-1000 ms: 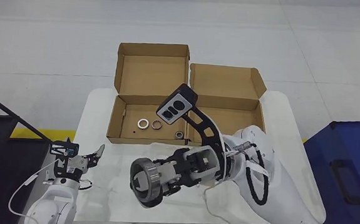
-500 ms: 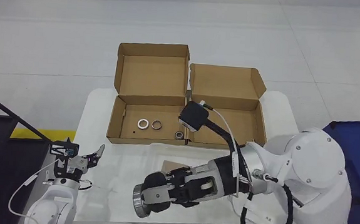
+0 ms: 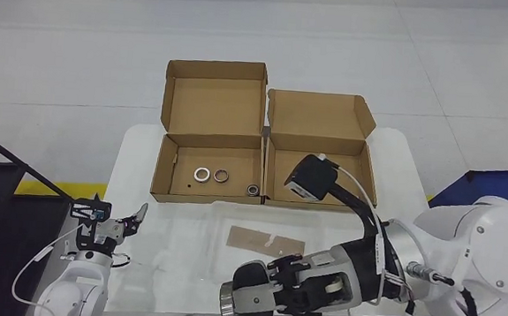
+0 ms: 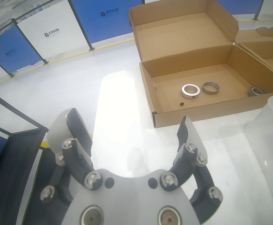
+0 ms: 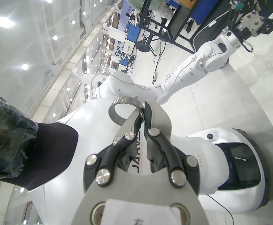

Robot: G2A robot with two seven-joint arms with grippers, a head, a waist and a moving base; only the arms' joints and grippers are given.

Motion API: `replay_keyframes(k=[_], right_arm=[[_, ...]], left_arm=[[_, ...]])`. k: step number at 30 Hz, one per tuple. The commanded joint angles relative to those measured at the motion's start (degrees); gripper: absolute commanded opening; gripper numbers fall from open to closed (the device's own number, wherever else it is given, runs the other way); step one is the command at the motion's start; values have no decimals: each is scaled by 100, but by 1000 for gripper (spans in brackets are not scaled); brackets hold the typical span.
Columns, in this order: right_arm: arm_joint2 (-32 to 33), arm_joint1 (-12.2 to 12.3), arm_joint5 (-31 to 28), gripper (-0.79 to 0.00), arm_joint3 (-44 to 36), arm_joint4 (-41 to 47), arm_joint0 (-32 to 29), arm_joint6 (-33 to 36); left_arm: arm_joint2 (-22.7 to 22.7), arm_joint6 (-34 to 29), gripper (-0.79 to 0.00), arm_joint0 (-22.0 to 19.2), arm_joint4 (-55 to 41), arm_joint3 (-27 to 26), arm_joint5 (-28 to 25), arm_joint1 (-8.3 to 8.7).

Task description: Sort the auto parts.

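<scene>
My right gripper (image 5: 141, 113) is shut on the rim of a plain metal ring (image 5: 123, 106), held up in the air facing the robot. In the top view that arm (image 3: 316, 286) lies across the table's front edge. The left cardboard box (image 3: 167, 165) holds a silver collar ring (image 4: 190, 91), a darker ring (image 4: 210, 87), a small bearing (image 4: 255, 91) and a tiny black piece (image 4: 182, 104). The right box (image 3: 359, 170) stands beside it. Low over the table's front left corner, my left gripper (image 4: 129, 116) is open with nothing in it.
A flat cardboard strip (image 3: 266, 242) lies on the white table (image 3: 137, 176) in front of the boxes. A translucent plastic container (image 4: 260, 132) stands near the left box's front. A blue bin (image 3: 488, 236) is off the table's right side and a black frame (image 3: 23, 173) off its left.
The right arm has swung away from the left box, toward the table's front and right, carrying the ring. The left arm has not moved.
</scene>
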Motion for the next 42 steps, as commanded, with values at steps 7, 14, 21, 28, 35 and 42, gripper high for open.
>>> replay_keyframes(k=[7, 14, 21, 28, 35, 42], right_arm=[[-156, 126, 36, -785, 0, -1555, 341, -108], [-96, 378, -118, -785, 0, -3248, 1414, 119], [-467, 534, -131, -785, 0, -3927, 2164, 132], [-750, 563, 122, -785, 0, -3115, 2209, -122], [-401, 501, -233, -785, 0, -222, 1363, -76], [-214, 477, -862, -785, 164, 1469, 198, -377]], left_arm=[[0, 0, 0, 0, 0, 0, 0, 0], [0, 0, 0, 0, 0, 0, 0, 0], [0, 0, 0, 0, 0, 0, 0, 0], [0, 0, 0, 0, 0, 0, 0, 0], [0, 0, 0, 0, 0, 0, 0, 0], [0, 0, 0, 0, 0, 0, 0, 0]])
